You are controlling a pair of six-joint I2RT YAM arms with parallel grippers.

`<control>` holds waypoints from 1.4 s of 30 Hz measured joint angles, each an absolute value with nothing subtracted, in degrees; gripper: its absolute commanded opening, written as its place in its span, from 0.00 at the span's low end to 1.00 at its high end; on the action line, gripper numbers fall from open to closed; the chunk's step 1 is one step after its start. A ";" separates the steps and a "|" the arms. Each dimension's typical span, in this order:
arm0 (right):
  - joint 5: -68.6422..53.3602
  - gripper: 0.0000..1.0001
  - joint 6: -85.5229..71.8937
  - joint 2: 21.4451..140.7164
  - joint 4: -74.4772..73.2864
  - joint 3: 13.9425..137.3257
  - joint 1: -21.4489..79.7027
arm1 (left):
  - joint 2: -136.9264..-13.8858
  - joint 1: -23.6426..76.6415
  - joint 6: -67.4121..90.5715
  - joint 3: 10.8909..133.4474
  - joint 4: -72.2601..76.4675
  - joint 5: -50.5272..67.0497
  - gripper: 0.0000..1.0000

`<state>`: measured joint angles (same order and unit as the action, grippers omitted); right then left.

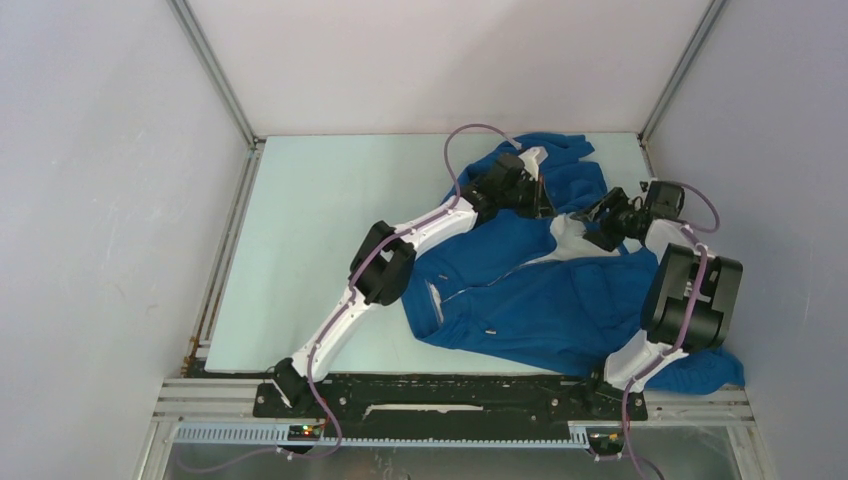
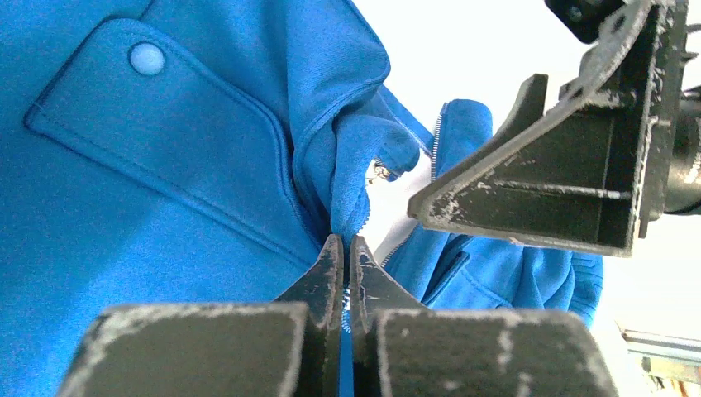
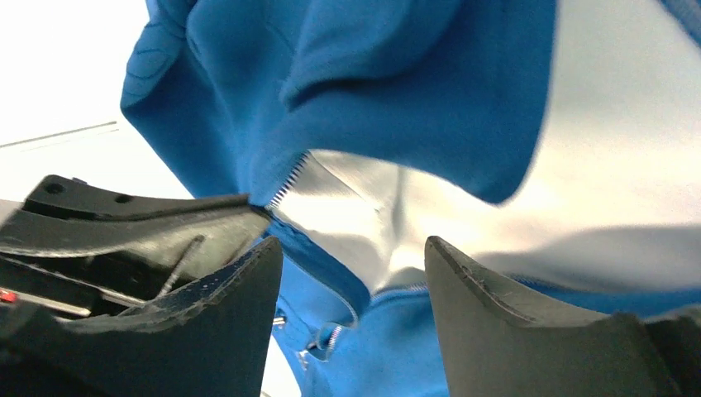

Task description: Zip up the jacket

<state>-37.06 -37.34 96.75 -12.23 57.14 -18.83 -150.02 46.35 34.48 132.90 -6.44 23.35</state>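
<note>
Jacket (image 1: 530,300): soft, limp cloth, being pinched at zipper edge (image 2: 354,217) by left gripper (image 2: 345,256); right gripper (image 3: 351,248) being held spread; edge judged best hold

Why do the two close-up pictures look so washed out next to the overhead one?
Top external: even, soft light, the jacket sharp, faint shadows. Left wrist: the bright background behind it is blown out to white. Right wrist: same white glare at top left, pale lining nearly featureless, fabric slightly blurred so close.
</note>
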 measured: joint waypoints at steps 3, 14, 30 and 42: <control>-33.65 0.67 -35.42 92.84 -12.40 53.78 -19.70 | -150.02 46.37 34.48 132.90 -6.13 23.73 0.00; -30.06 0.64 -32.47 92.64 -9.74 52.75 -24.62 | -150.02 46.39 34.44 132.90 -5.17 24.69 0.00; -42.28 0.50 -39.24 104.03 7.16 52.75 -25.74 | -149.99 46.39 31.88 132.90 -5.72 25.69 0.00; -44.91 0.00 -39.22 104.12 5.82 55.70 -25.93 | -148.38 46.39 26.52 132.38 -11.64 24.14 0.00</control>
<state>-44.91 -39.22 104.12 5.82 55.70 -25.93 -148.38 46.39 26.52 132.38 -11.64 24.14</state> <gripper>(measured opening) 0.026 0.013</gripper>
